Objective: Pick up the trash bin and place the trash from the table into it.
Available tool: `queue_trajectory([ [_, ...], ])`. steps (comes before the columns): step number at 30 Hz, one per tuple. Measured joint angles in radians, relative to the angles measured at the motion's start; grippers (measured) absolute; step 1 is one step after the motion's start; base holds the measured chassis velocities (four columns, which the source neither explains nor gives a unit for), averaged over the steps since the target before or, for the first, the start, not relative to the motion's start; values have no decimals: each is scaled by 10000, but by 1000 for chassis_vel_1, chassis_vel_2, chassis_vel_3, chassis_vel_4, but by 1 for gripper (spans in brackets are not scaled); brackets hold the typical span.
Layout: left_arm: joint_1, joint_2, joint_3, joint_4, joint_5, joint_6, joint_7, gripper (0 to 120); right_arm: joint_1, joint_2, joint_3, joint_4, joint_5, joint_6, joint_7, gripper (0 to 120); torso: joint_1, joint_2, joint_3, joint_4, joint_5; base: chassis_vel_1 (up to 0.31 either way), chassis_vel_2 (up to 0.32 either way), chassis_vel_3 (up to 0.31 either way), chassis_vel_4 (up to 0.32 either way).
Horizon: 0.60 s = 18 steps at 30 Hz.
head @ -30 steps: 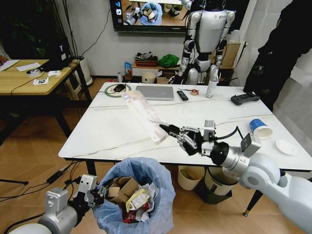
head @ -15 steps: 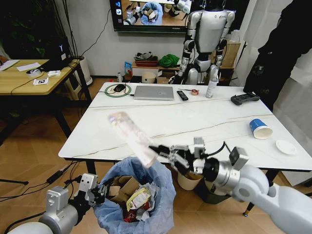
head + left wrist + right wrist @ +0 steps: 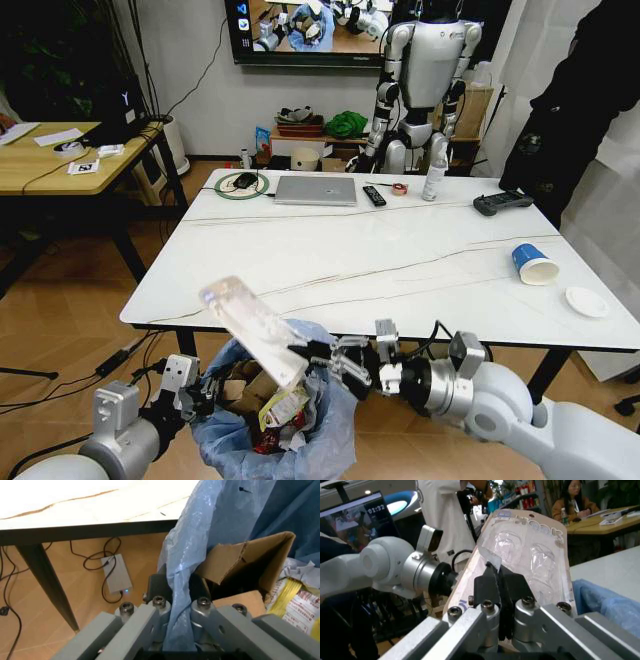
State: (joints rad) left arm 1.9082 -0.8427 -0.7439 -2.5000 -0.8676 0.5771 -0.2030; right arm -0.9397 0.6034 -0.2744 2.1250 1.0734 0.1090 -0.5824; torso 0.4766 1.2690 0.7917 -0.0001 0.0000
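We are holding the trash bin (image 3: 285,400) below the near edge of the table (image 3: 300,250), just in front of it, with our left gripper (image 3: 195,395) pinching the rim on the bin's left side. In the left wrist view, that gripper (image 3: 176,592) is clamping its fingers (image 3: 157,588) narrowly on a fold of the light-blue bag (image 3: 200,547), with the bag material running up between them. Inside the bin we are seeing torn brown cardboard (image 3: 245,560) and a yellow wrapper (image 3: 295,600), and a bit of red trash is lying deeper down in the head view. Our right gripper (image 3: 305,358) is reaching in from the right and hovering over the bin's opening, its fingers closed tight on the lower end of a clear packet (image 3: 250,325). The packet is tilting up and to the left from the gripper, its lower end right above the bag's rim. In the right wrist view, the black fingertips (image 3: 492,585) are squeezing the flat packet (image 3: 530,555) from both sides, with almost no gap showing. A blue-white paper cup (image 3: 534,264) is lying on its side near the table's right edge, well apart from both grippers. A laptop (image 3: 317,190) is sitting at the far side of the table.
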Motion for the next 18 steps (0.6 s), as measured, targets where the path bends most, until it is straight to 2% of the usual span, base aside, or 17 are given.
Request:
queue_trajectory([
  [18,21,12,-127,0,11,-6,-19,0,-344,-12,-420,-269,-427,180,-14,0,-1,0,0,0,0,0,0,0,0],
])
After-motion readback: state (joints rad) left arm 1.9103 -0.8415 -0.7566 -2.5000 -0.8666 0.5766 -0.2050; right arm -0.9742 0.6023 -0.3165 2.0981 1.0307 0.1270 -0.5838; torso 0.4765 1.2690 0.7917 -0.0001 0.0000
